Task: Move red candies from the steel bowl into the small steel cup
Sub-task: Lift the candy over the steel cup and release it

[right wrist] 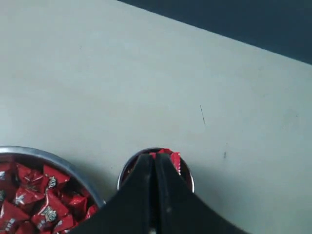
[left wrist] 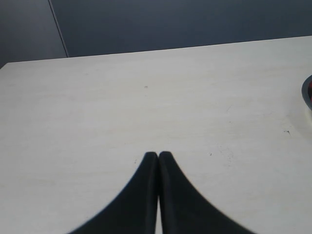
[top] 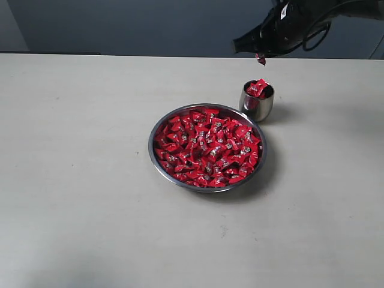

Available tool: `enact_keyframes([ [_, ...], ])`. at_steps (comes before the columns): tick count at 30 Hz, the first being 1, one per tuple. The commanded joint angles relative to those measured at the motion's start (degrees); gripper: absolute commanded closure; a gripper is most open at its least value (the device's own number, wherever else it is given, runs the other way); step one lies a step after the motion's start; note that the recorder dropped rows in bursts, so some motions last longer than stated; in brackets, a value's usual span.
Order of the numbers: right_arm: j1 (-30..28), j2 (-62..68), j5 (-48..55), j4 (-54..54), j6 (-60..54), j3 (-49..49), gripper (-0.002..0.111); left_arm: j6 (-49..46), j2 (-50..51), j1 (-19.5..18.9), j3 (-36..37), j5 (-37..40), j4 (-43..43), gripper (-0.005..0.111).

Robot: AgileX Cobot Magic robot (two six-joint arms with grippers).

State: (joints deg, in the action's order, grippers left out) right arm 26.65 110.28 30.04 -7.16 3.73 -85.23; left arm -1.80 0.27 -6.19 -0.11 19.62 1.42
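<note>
The steel bowl (top: 150,144) sits mid-table, heaped with red candies (top: 207,147). Just behind its right side stands the small steel cup (top: 257,108), with a few red candies (top: 258,88) piled to its rim. My right gripper (top: 259,56) hangs straight above the cup, shut on one red candy (top: 260,59) that dangles from its tip. In the right wrist view the shut gripper (right wrist: 155,157) covers most of the cup (right wrist: 191,179); a red wrapper (right wrist: 174,160) peeks past it, and the bowl (right wrist: 48,156) lies beside. My left gripper (left wrist: 158,155) is shut and empty over bare table.
The pale table (top: 78,180) stretches wide around the bowl and cup. A dark wall (top: 132,24) runs behind its far edge. A sliver of the bowl's rim (left wrist: 307,92) shows at the edge of the left wrist view.
</note>
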Motion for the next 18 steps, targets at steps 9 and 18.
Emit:
enact_keyframes([
  [9, -3.2, 5.3, 2.5, -2.8, 1.3, -1.8, 0.108, 0.1, -0.3, 0.0, 0.1, -0.5, 0.1, 0.106],
  [18, -3.2, 5.3, 5.5, 1.2, -1.2, -1.8, 0.108, 0.1, -0.3, 0.0, 0.1, -0.5, 0.1, 0.106],
])
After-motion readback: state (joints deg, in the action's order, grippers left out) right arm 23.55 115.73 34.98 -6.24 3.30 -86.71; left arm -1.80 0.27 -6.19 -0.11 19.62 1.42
